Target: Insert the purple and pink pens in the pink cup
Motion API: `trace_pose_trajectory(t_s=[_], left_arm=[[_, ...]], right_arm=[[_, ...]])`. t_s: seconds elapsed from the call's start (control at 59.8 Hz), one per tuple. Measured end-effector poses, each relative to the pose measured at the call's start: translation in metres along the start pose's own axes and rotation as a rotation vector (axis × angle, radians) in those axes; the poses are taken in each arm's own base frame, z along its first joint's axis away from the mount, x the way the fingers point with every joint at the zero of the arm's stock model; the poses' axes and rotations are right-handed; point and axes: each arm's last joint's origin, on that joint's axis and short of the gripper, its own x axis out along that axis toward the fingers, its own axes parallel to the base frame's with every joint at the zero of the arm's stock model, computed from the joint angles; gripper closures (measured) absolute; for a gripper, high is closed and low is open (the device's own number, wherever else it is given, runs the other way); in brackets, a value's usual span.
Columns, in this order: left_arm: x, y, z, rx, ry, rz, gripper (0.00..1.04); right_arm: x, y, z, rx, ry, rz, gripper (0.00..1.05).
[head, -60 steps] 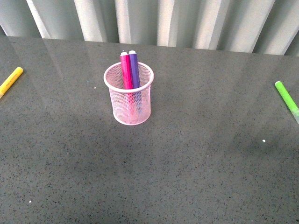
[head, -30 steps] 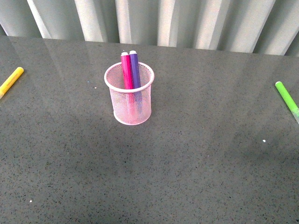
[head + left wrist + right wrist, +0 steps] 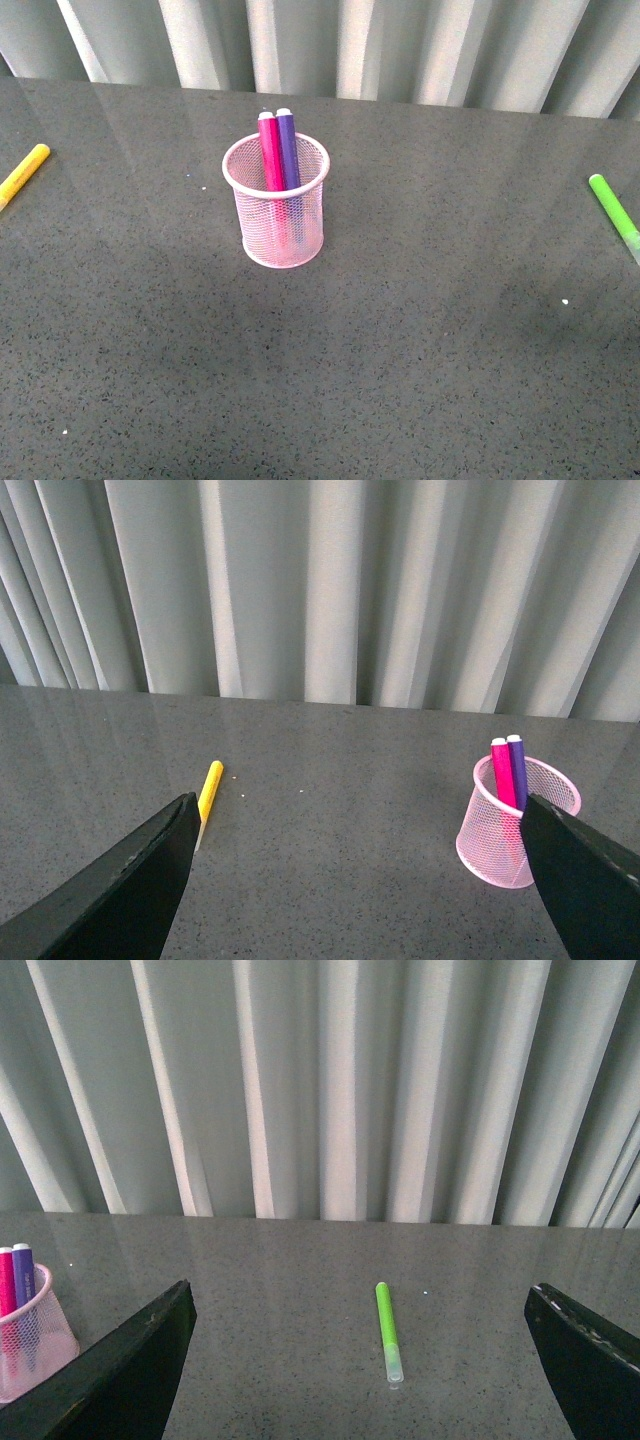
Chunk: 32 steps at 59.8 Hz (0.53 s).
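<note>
While both claws hang spread wide and empty, the pink pen [image 3: 269,152] and purple pen [image 3: 288,150] stand side by side in the pink cup [image 3: 279,215] on the grey tabletop [image 3: 420,340].

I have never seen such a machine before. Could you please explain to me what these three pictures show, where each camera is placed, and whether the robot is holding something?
This is a robot with two arms, each ending in a gripper, a claw with two fingers. The front view comes from a camera on the robot's body, looking forward over a dark grey table; no arm shows there. The other two pictures come from cameras on the wrists. The black wedges in the lower corners are the fingers of the left gripper and the right gripper. Both are spread wide open and hold nothing.

On the table stands a pink cup of wire mesh. A pink pen and a purple pen stand inside it, side by side. A yellow marker lies far to the robot's left, a green marker far to its right. Grey curtains hang behind.
</note>
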Motion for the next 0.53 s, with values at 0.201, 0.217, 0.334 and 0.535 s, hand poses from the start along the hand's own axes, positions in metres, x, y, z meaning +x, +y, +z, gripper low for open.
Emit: trace_pose_trajectory(t_s=[0.201, 0.217, 0.334, 0.535], left_arm=[[0.0000, 0.0000, 0.0001, 0.000, 0.000, 0.000, 0.07], [0.0000, 0.0000, 0.0001, 0.000, 0.000, 0.000, 0.07], [0.0000, 0.0000, 0.0000, 0.000, 0.000, 0.000, 0.07], [0.0000, 0.0000, 0.0000, 0.000, 0.000, 0.000, 0.07]], right_arm=[[0.0000, 0.0000, 0.0000, 0.000, 0.000, 0.000, 0.07], [0.0000, 0.0000, 0.0000, 0.000, 0.000, 0.000, 0.07], [0.0000, 0.0000, 0.0000, 0.000, 0.000, 0.000, 0.07], [0.0000, 0.0000, 0.0000, 0.000, 0.000, 0.000, 0.07]])
